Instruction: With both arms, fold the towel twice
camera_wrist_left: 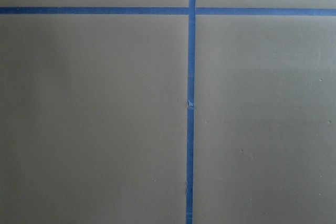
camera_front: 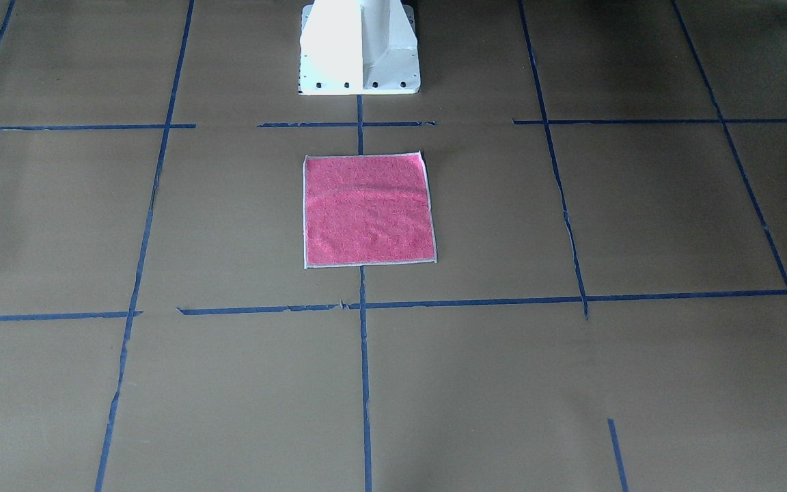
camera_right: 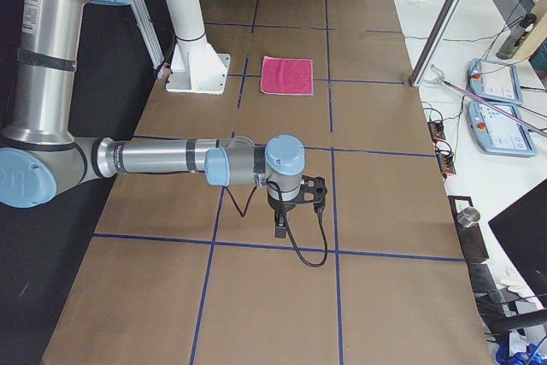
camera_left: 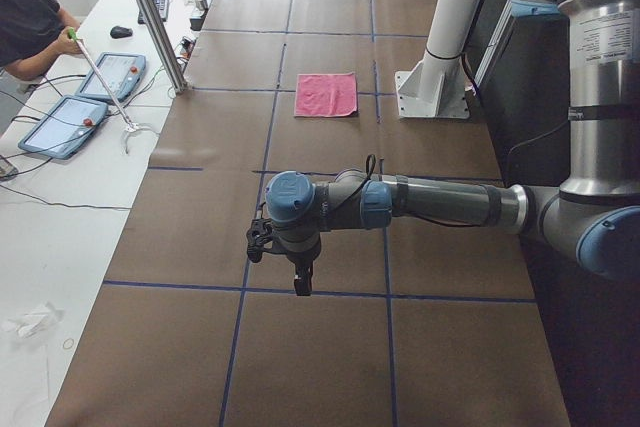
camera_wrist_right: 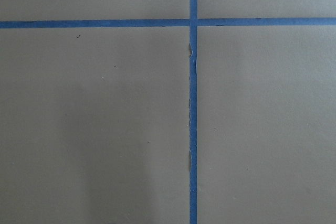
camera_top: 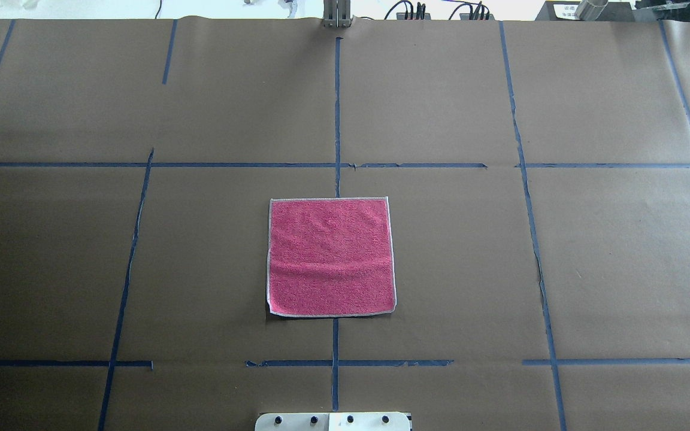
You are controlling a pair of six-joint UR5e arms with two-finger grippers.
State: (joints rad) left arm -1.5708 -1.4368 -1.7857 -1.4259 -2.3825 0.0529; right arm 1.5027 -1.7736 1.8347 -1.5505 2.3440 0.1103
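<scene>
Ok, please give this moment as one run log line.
towel: flat, unfolded, pink face up | left gripper: away from towel, jaws unclear | right gripper: away from towel, jaws unclear | folds: none

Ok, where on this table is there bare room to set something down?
The table is bare brown paper on both sides of the towel, out past the blue tape lines. Tightest spot: the strip between towel and pedestal base. The left arm and right arm hang over squares far from the towel.
</scene>
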